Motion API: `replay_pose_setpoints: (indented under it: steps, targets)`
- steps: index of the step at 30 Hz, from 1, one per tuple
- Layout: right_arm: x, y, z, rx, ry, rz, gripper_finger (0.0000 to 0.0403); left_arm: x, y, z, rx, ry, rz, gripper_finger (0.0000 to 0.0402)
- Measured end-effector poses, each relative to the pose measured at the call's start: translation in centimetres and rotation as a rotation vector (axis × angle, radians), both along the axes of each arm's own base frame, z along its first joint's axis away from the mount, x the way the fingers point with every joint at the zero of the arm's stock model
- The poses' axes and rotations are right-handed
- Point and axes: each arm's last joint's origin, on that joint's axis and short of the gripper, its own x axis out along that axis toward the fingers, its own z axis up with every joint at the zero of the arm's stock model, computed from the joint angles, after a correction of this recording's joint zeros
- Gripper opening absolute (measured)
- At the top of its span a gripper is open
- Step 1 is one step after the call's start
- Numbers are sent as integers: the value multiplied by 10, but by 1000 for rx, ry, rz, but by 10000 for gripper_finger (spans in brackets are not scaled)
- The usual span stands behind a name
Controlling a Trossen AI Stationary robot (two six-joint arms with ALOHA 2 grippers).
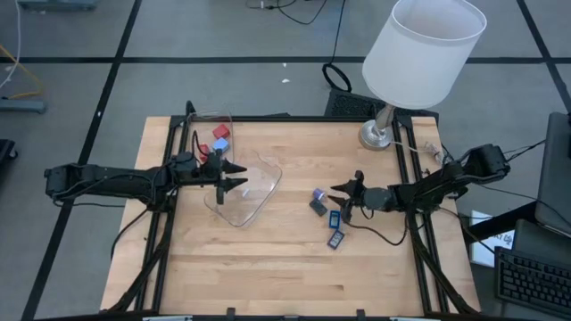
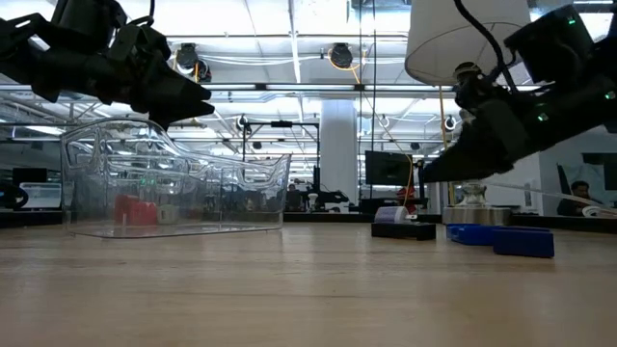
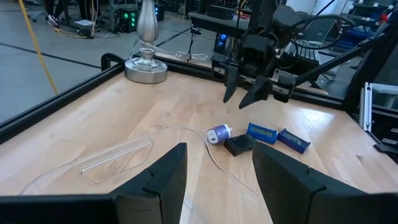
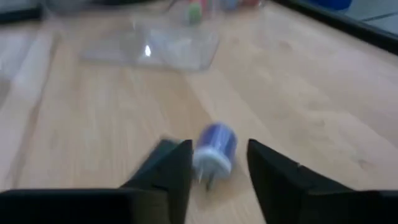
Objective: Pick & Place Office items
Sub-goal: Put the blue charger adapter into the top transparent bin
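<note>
Right gripper, fingers parted and empty, frames small purple-and-white charger: likely light, rolls; pinch its flanks.

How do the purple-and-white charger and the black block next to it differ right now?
The purple-and-white charger is round and lies on its side; the black block is flat and angular. The charger is two-toned, purple with a white end; the block is plain dark. In the right wrist view the charger sits just ahead of the right gripper, whose fingers stand apart; the block shows partly behind one finger. Both rest on the table, outside the clear container.
</note>
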Motion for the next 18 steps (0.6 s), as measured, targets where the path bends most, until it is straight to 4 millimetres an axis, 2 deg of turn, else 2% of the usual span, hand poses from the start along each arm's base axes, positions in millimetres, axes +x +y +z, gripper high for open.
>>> replay_pose_setpoints:
  steps: [3,9,14,18]
  targets:
    - [10,1,0,12,-19,-45,194,0,0,0,0,-1,1,182]
    - [27,3,-16,1,72,-51,260,0,0,0,-3,-4,1,182]
    - [45,-1,-21,6,94,-55,295,0,0,0,-3,-3,1,182]
    - [55,-5,-23,53,116,8,303,0,0,0,-4,-1,1,182]
